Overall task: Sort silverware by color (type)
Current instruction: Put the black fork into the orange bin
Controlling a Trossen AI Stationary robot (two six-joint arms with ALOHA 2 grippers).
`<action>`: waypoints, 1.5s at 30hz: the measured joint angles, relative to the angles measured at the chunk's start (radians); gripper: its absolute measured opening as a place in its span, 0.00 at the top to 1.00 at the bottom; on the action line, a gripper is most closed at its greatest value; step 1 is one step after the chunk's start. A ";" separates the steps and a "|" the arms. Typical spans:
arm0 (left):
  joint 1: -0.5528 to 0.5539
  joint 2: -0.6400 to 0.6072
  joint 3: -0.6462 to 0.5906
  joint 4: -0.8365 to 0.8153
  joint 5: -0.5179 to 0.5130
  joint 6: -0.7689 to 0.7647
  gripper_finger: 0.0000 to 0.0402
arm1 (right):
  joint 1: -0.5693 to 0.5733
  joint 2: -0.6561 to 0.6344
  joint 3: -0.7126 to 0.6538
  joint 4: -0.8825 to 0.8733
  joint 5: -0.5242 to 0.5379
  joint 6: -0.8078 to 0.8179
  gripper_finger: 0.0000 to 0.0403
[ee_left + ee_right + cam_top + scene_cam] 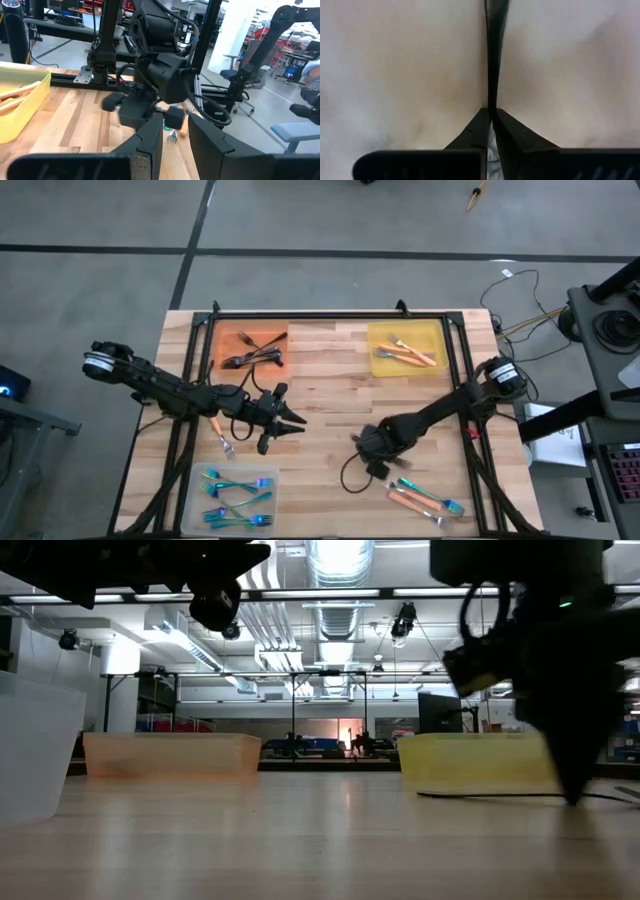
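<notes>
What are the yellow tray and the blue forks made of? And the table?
The yellow tray looks like see-through plastic: the table's boards show faintly through it. The blue-teal forks look like shiny coated metal, since they glint, though glossy plastic is possible. The table looks like smooth pale wood: plank seams and grain run across it.

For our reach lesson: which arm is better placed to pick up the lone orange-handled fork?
Left. The orange-handled fork lies beside the left arm, near the open left claw; the right claw is farther off, pinching a slim dark utensil.
</notes>
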 joint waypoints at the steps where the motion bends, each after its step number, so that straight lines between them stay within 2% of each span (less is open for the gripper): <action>1: 0.000 0.000 0.000 0.000 0.000 -0.006 0.81 | -0.008 -0.010 0.001 0.005 0.050 -0.014 0.97; 5: 0.001 0.000 0.000 0.000 -0.003 -0.028 0.81 | -0.038 -0.095 0.014 -0.031 0.151 -0.040 0.98; 9: 0.001 0.000 0.000 -0.002 -0.053 -0.057 0.81 | -0.061 -0.204 0.018 -0.061 0.254 -0.057 0.98; 15: 0.004 0.000 0.000 -0.006 -0.174 -0.061 0.81 | -0.065 -0.368 0.018 -0.026 0.531 -0.086 0.98; 19: 0.007 0.013 0.006 0.001 -0.352 -0.062 0.81 | -0.054 -0.407 0.016 0.128 0.710 -0.214 0.98; 21: 0.008 0.029 0.016 0.006 -0.433 -0.062 0.81 | -0.048 -0.406 0.014 0.228 0.755 -0.307 0.98; 23: 0.010 0.047 0.034 0.006 -0.469 -0.062 0.81 | -0.047 -0.386 0.014 0.322 0.799 -0.398 0.98; 29: 0.013 0.115 0.127 0.002 -0.528 -0.013 0.76 | -0.057 -0.314 0.013 0.507 0.828 -0.564 0.98; 34: 0.018 0.179 0.211 -0.010 -0.549 0.038 0.67 | -0.062 -0.274 0.014 0.540 0.833 -0.601 0.98; 41: 0.017 0.207 0.327 -0.218 -0.613 0.020 0.57 | -0.061 -0.275 0.016 0.552 0.918 -0.648 0.98; 45: 0.017 0.207 0.364 -0.246 -0.628 0.030 0.57 | -0.061 -0.277 0.016 0.602 0.946 -0.717 0.98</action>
